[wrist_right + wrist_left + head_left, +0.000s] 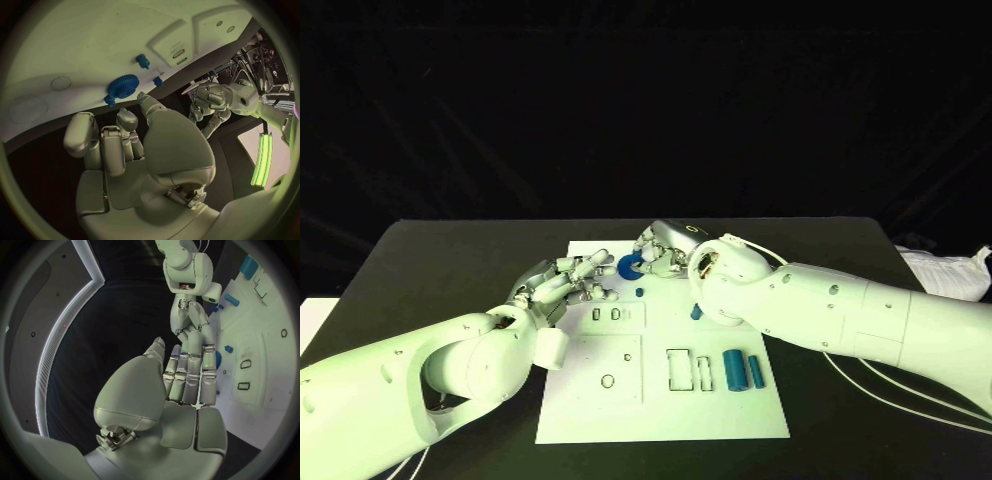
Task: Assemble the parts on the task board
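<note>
Meanwhile, both hands were gathered at the far end of the task board (589, 400), the white plate lying in the middle of the black surface (444, 250). The left hand (567, 282) reached in over the board's far left corner with its fingers (187, 370) held straight, side by side, and nothing in them; the left wrist view showed them extended toward the right hand's fingertips. The right hand (668, 245) hung over the board's far edge, its fingers curled down; the right wrist view showed no part between them, yet whether a fingertip touched anything could not be told.

A blue gear (630, 266) sat on the board near its far edge, between the two hands and just beside the right hand's fingertips. In the right wrist view the gear (122, 86) lay just beyond the fingers, with a small blue peg (143, 61) standing farther out on the board and another small blue piece (157, 81) near the thumb tip. Closer to the robot, two blue cylinders (744, 372) lay side by side near the board's right edge, beside an outlined rectangular slot (679, 369). A small blue part (697, 312) stood just beside the right wrist. A white cable (877, 385) trailed under the right arm.
</note>
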Robot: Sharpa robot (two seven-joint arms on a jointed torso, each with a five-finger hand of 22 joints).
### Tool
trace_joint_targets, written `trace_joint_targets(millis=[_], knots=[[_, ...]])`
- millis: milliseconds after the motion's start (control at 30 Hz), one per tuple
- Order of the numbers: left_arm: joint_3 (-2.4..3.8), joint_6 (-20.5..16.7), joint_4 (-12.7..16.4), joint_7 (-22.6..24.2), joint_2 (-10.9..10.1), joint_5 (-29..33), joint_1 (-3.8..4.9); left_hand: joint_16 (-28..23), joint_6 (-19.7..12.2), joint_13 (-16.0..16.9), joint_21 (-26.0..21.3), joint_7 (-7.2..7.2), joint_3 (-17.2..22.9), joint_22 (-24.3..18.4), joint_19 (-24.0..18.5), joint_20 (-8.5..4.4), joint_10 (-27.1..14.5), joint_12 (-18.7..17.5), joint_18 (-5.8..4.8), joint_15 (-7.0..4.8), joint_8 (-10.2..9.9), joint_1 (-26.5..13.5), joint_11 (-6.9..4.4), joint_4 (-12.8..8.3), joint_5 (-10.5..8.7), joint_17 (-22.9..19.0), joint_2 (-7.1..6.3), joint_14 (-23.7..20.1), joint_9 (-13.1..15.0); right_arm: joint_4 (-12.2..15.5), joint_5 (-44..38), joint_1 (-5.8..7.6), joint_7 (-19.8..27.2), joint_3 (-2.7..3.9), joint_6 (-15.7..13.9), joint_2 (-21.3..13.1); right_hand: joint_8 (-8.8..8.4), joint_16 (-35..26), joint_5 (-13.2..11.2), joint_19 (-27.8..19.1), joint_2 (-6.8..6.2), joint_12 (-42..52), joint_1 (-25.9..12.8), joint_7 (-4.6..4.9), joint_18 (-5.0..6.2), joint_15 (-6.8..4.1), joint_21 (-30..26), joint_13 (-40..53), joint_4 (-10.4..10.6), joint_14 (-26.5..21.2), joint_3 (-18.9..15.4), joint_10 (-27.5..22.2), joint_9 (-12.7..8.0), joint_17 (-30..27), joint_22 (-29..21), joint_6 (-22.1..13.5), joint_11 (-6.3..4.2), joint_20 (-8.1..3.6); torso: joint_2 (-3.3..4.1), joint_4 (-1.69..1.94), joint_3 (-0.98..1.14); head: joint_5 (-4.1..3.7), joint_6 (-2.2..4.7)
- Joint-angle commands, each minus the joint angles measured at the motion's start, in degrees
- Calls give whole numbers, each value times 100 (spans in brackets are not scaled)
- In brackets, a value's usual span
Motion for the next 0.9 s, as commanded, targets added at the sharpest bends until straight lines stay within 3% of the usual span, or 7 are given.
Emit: trace_joint_targets(millis=[33, 233, 500, 633, 767, 867, 900], knots=[[5, 100, 3, 41, -9, -35, 6, 10, -47, -2, 26, 8, 0, 9, -35, -1, -34, 13, 3, -9, 28, 32, 12, -47, 31, -7, 5, -48, -5, 238, 426, 38, 597, 16, -433, -279, -21, 15, 33, 28, -16, 28, 60, -9, -73, -23, 18, -1, -13, 402, -52, 15, -11, 616, 9, -18, -9, 0, -9, -11, -1, -2, 11], [4, 94, 21, 38, -75, -35, 6, 4, -50, -2, 28, 10, 4, 16, -48, 1, -38, 15, 3, -8, 31, 37, 13, -55, 32, -12, 5, -58, -4, 670, 1621, 266, 1310, 32, 159, -1161, -54, 14, 82, 23, -27, 16, 221, 1, -76, -20, 18, -14, -100, 400, -40, -18, -25, 621, 19, -40, -4, 3, -22, -57, -2, -24, 44], [3, 88, 23, 40, -117, -35, 6, 2, -51, -2, 29, 9, 5, 18, -52, 1, -39, 16, 3, -8, 32, 38, 13, -58, 32, -13, 3, -61, -4, 838, 2025, 363, 1885, 41, 457, -2103, -46, 62, 153, 11, -74, 158, 461, 1, -77, -18, 17, 114, -279, 422, -19, 56, -22, 726, 24, 22, -5, 6, -39, -121, 37, -33, 57], [3, 96, 18, 46, -114, -35, 5, -1, -53, -2, 28, 9, 5, 20, -57, 2, -40, 17, 3, -7, 33, 40, 14, -60, 31, -15, 1, -66, -4, 705, 2159, 332, 2029, 37, 597, -2263, -46, 75, 160, 13, -83, 147, 487, 1, -79, -18, 20, 102, -301, 428, -21, 44, -23, 755, 31, 28, -6, 6, -42, -145, 58, -35, 62], [3, 102, 10, 52, -110, -35, 4, -1, -53, -2, 28, 9, 5, 20, -57, 2, -40, 17, 3, -7, 33, 40, 14, -60, 31, -15, 1, -66, -4, 486, 2208, 201, 2126, 33, 633, -2279, -49, 79, 166, 20, -77, 142, 509, 3, -82, -19, 28, 98, -316, 429, -16, 39, -24, 763, 48, 29, -6, 6, -41, -137, 47, -11, 69], [3, 106, 2, 54, -108, -35, 4, -1, -53, -2, 28, 9, 5, 20, -57, 2, -40, 17, 3, -7, 33, 40, 14, -60, 31, -15, 1, -66, -4, 338, 2216, 103, 2182, 31, 638, -2248, -53, 80, 166, 17, -77, 124, 519, 4, -81, -18, 25, 81, -323, 430, -15, 25, -26, 766, 42, 24, -5, 6, -31, -128, 59, -28, 61], [2, 107, -1, 54, -109, -35, 3, -1, -53, -2, 28, 9, 5, 20, -57, 2, -40, 17, 3, -7, 33, 40, 14, -60, 31, -15, 1, -66, -4, 287, 2217, 74, 2199, 31, 640, -2230, -54, 80, 166, 16, -77, 122, 520, 5, -81, -18, 25, 79, -324, 430, -15, 23, -27, 766, 42, 23, -4, 6, -30, -113, 52, -35, 59]])
